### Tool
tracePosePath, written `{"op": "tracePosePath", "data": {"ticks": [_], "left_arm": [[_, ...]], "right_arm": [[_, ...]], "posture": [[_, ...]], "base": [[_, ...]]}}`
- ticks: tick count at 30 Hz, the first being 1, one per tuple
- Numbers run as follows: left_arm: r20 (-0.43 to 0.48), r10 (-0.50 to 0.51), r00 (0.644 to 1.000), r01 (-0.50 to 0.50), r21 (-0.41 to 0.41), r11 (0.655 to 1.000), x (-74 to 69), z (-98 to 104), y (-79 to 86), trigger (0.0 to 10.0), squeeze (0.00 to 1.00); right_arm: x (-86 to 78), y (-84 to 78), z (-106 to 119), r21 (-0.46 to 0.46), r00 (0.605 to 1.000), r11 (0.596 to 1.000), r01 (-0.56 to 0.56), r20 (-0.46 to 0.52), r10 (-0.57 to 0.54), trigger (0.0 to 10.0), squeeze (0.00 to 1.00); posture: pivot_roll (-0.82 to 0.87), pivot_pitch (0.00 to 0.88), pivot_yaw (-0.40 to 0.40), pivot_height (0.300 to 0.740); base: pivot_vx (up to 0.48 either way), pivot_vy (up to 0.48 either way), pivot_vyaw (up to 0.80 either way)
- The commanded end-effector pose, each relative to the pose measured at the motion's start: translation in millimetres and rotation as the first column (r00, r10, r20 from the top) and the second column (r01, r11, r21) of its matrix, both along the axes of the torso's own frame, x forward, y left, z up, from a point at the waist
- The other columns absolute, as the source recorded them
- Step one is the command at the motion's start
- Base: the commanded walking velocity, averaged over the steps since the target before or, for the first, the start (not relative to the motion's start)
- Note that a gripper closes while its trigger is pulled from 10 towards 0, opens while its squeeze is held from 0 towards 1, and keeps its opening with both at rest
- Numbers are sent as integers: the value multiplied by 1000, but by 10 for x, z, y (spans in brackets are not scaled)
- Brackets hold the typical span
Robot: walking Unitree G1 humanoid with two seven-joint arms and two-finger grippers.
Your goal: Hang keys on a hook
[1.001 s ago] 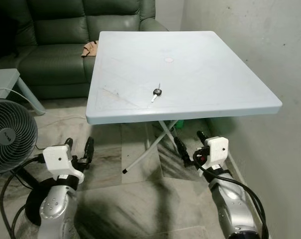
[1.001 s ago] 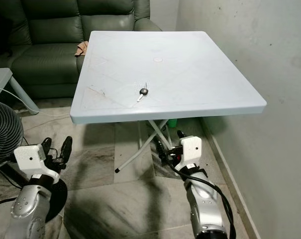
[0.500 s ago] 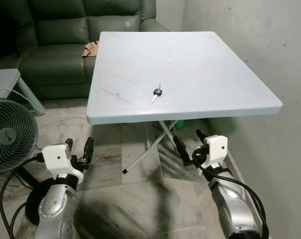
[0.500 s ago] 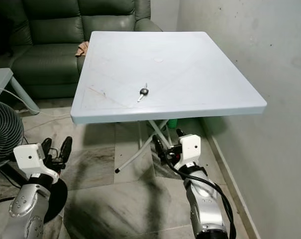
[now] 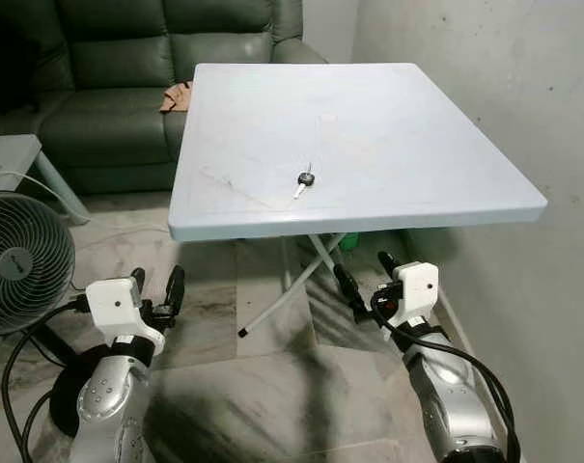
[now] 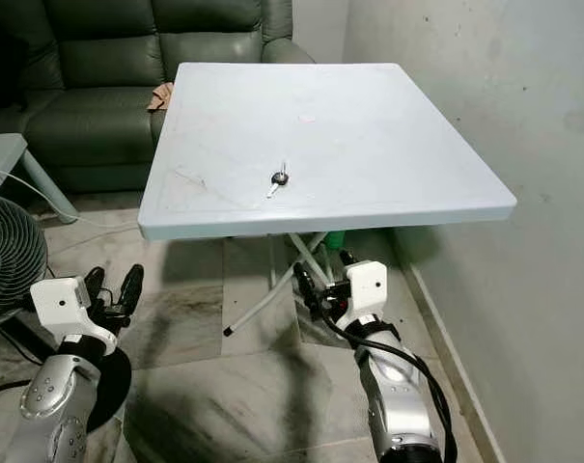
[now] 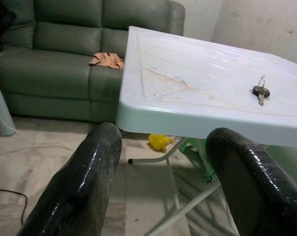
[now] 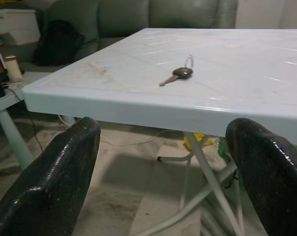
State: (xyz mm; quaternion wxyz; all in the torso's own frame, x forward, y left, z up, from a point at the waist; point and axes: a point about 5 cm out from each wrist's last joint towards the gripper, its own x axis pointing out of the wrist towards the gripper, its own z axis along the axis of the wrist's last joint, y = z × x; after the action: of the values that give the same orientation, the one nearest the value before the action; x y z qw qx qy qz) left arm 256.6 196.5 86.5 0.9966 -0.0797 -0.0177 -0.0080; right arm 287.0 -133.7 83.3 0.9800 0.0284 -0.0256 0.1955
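Left arm: silver, raised low in front of the body, forearm angled forward and up.
Left tool [image 5: 156,286]: white wrist block behind two long black fingers [image 7: 79,189]; fingers spread apart, nothing between them; pointing forward, just above table [image 5: 369,217] height and short of the near edge.
Right arm: silver, held forward at about the same height as the left, black cable looped along the forearm.
Right tool [image 5: 365,275]: white wrist block behind two black fingers [image 8: 55,182]; fingers spread wide, nothing held; slightly above and just short of the near edge.
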Motion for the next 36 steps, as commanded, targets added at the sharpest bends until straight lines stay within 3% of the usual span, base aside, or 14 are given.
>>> {"op": "tracePosePath", "data": {"ticks": [1,20,36], "left_arm": [[4,0,1000,0,10,1000,17,37,11,10000,0],[1,-18,1000,18,17,1000,47,55,-31,10000,0],[3,-16,1000,15,13,1000,47,63,-34,10000,0]], "right_arm": [[10,21,48,9,1000,1000,-8,15,8,10000,0],[3,20,35,4,1000,1000,-1,7,1,10000,0],[-4,28,31,11,1000,1000,-7,3,7,10000,0]], "posture": [[-90,6,-3,740],[-92,5,1,740],[-90,7,-1,740]], "base": [[255,244,0],[273,247,0],[382,0,0]]}}
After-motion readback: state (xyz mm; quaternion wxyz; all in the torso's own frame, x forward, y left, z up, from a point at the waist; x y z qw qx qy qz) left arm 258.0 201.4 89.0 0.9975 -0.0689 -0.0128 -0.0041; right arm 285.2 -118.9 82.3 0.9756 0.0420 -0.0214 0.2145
